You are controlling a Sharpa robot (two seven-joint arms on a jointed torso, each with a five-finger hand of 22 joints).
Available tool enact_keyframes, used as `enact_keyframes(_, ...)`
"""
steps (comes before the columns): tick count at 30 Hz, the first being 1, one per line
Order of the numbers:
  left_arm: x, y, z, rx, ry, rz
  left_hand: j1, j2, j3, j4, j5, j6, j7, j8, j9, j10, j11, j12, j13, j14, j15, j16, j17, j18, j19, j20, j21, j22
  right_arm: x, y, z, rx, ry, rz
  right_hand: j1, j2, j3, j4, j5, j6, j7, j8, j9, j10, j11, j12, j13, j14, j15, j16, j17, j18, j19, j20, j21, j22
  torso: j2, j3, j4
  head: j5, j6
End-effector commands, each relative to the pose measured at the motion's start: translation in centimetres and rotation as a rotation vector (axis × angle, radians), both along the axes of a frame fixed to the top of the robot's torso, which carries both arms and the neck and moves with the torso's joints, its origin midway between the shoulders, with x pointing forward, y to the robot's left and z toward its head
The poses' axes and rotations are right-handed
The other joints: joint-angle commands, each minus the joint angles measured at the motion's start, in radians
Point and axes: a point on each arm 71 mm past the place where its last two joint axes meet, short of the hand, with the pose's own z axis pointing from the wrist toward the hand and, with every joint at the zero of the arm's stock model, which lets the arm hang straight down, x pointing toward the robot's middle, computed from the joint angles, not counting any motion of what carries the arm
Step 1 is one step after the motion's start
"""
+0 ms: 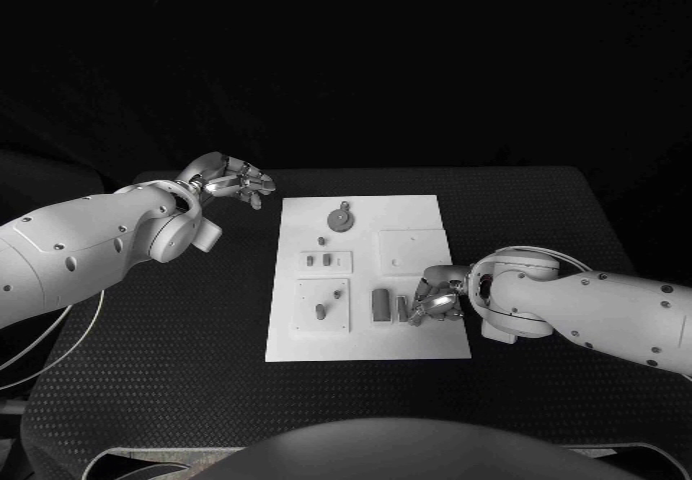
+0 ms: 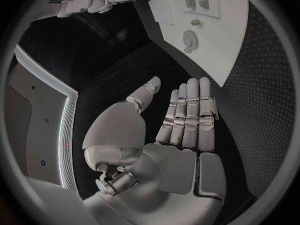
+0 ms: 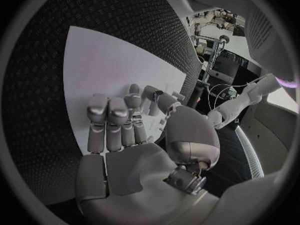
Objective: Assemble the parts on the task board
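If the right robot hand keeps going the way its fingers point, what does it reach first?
Probably the upright grey block standing on the white task board, just beyond the right robot hand; depth is unclear.

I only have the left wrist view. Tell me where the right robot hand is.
Observer: The right robot hand is over the near right part of the task board.
Operator: Report whether it holds anything.
Observer: I cannot tell. Its fingers curl down beside a long grey part, and the contact is hidden.
Operator: Say where my own hand sits relative to the board.
Observer: The left robot hand hovers over the black table just off the board's far left corner, with its fingers apart and nothing in it.
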Motion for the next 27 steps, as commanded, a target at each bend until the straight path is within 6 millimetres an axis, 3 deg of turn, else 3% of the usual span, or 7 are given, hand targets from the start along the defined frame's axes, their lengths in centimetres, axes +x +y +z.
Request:
enact_keyframes(1, 0.0, -0.19, 0.07, -0.008, 0.002, -0.012, -0.007, 0.0, 0.006, 0.001, 0.006, -0.002, -0.006, 0.005, -0.001, -0.007, -0.001, 0.006, 0.001, 0.006, -0.001, -0.003, 0.001, 0.016, 0.006, -0.003, -0.002, 0.002, -0.02, 0.22, 0.06, 0.025, -0.003, 0.003, 0.003, 0.0, 0.001, 0.007, -0.001, -0.012, 0.006, -0.004, -0.001, 0.0, 0.008, -0.001, 0.001, 0.002, -0.001, 0.0, -0.001, 0.059, 0.005, -0.001, -0.006, -0.001, 0.0, -0.0004, 0.0002, -0.001, 0.0)
enact_keyframes(11, -0.01, -0.21, 0.07, -0.008, 0.002, -0.012, -0.007, 0.0, 0.006, 0.001, 0.006, -0.003, -0.006, 0.006, -0.001, -0.007, -0.001, 0.006, 0.002, 0.006, -0.001, -0.004, 0.002, 0.016, 0.006, -0.003, -0.002, 0.002, -0.09, 0.72, -0.04, 0.019, 0.01, 0.023, 0.0, 0.021, 0.0, 0.019, -0.002, -0.011, 0.006, -0.004, -0.001, -0.001, 0.009, 0.0, 0.002, 0.002, -0.001, 0.001, 0.0, 0.059, 0.004, -0.001, -0.005, 0.001, 0.0, -0.0008, 0.0005, -0.002, 0.0)
enact_keyframes(27, -0.03, -0.17, 0.06, -0.007, 0.005, -0.012, -0.007, 0.0, 0.006, 0.001, 0.006, -0.003, -0.006, 0.006, -0.002, -0.008, -0.001, 0.006, 0.002, 0.006, -0.001, -0.004, 0.003, 0.016, 0.006, -0.003, -0.002, 0.002, 0.04, 0.79, -0.05, 0.017, 0.002, 0.018, -0.02, 0.006, -0.011, 0.038, -0.001, -0.002, 0.003, 0.0, 0.001, -0.002, 0.006, 0.001, 0.003, 0.001, -0.002, 0.001, 0.001, 0.059, 0.002, -0.001, -0.004, 0.003, 0.001, -0.0004, 0.0007, -0.002, 0.0)
